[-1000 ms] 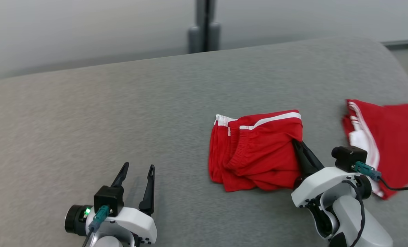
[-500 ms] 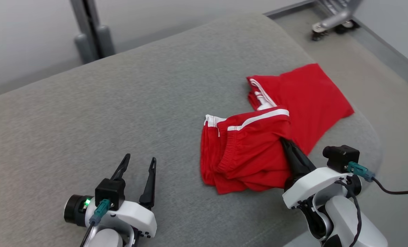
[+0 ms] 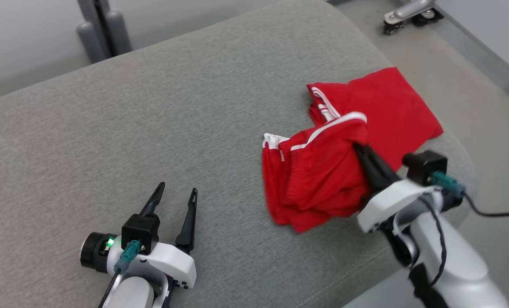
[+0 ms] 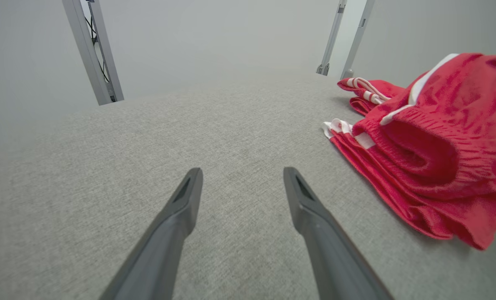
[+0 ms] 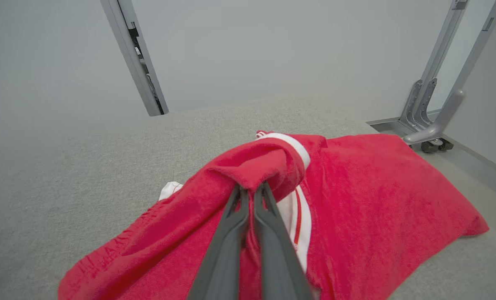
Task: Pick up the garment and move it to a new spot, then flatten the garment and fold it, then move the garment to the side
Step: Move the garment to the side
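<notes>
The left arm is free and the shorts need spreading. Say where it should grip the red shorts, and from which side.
Probably the white-trimmed corner of the red shorts, on the side away from the right gripper, shut on a raised fold. That corner lies flat and exposed facing the left gripper, so come in low from the robot's left.

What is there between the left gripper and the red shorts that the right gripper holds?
Nothing: bare grey cushion lies between the left gripper and the shorts, as the head view and the left wrist view show.
</notes>
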Available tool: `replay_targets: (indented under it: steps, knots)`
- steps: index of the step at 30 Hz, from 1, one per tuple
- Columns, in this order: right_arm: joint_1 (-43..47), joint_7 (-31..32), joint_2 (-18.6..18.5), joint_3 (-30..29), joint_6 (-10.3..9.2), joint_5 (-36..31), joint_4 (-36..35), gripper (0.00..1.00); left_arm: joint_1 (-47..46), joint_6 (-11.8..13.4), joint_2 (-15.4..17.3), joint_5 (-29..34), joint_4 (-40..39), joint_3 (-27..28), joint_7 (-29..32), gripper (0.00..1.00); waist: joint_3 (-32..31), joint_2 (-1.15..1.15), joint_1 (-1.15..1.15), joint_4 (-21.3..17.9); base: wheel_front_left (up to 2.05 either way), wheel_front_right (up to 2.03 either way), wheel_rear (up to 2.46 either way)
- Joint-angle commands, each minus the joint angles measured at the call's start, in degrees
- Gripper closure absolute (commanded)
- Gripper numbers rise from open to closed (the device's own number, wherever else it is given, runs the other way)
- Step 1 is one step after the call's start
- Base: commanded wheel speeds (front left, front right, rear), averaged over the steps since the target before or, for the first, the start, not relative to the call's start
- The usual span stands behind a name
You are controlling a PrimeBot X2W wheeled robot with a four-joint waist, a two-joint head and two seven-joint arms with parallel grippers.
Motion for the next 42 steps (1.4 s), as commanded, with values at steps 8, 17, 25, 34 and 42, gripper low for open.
replay_targets:
  steps: [8,17,25,34,42]
  knots:
    - [-8.2,0.0,-7.6,-7.5,-0.01,-11.5,5.7,1.0,-1.0,-0.9,0.3,1.3,-0.7,1.1,-0.3,0.0,1.7,0.0,0.0,6.7,0.0,0.0,0.0]
    - [-13.1,0.0,-14.3,-21.5,-0.01,-22.8,13.1,1.0,-1.5,-1.3,0.3,2.3,-2.0,1.4,-0.3,0.0,3.3,0.0,0.0,12.0,0.0,0.0,0.0]
    - [-14.6,0.0,-16.5,-35.2,-0.01,-33.7,16.1,0.0,-1.3,-1.2,0.3,2.8,-2.2,1.9,-0.3,0.0,3.7,0.0,0.0,13.9,0.0,0.0,0.0]
    - [-11.5,0.0,-6.7,-41.3,-0.01,-37.4,4.1,0.0,-0.6,-0.2,0.3,1.9,-1.8,3.0,-0.3,0.0,2.6,0.0,0.0,14.1,0.0,0.0,0.0]
    - [-4.9,0.0,-1.9,-28.9,-0.01,-28.2,-8.3,0.0,0.4,1.2,0.3,0.5,-2.0,4.4,-0.3,0.0,-0.2,0.0,0.0,16.0,0.0,0.0,0.0]
